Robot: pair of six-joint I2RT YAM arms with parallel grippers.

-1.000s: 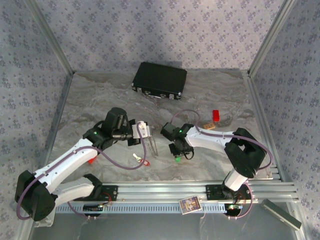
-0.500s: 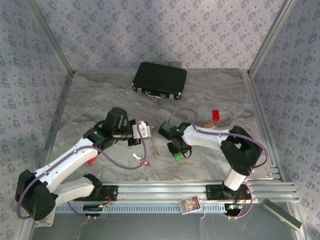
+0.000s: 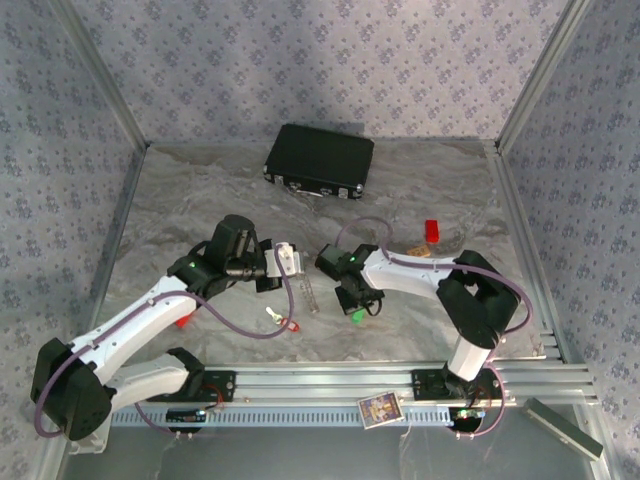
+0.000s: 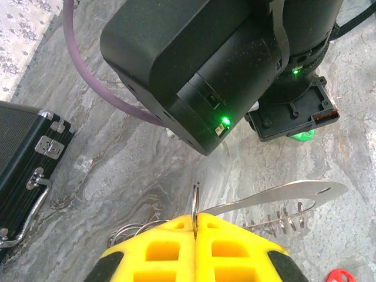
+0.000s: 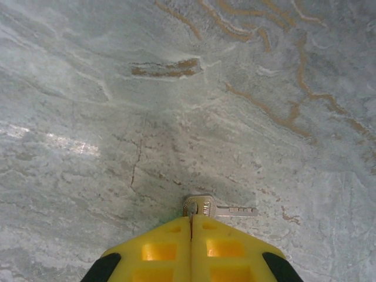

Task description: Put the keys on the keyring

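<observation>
My left gripper is shut on the keyring, a thin metal loop seen edge-on between the yellow fingers. A flat metal blade and a corkscrew-like coil hang off the same bunch. From above, this gripper sits left of centre. My right gripper is shut on the head of a small pale key, whose blade points right just above the marbled surface. Its green tag shows under that gripper. The red-tagged key lies loose on the table in front of the left gripper.
A black case lies at the back centre. A plain red block and a small tan block sit just behind the right arm. Metal frame rails line both sides and the near edge.
The right arm has edged a little to the left, and its gripper has shut on the key. The left gripper has held still.
</observation>
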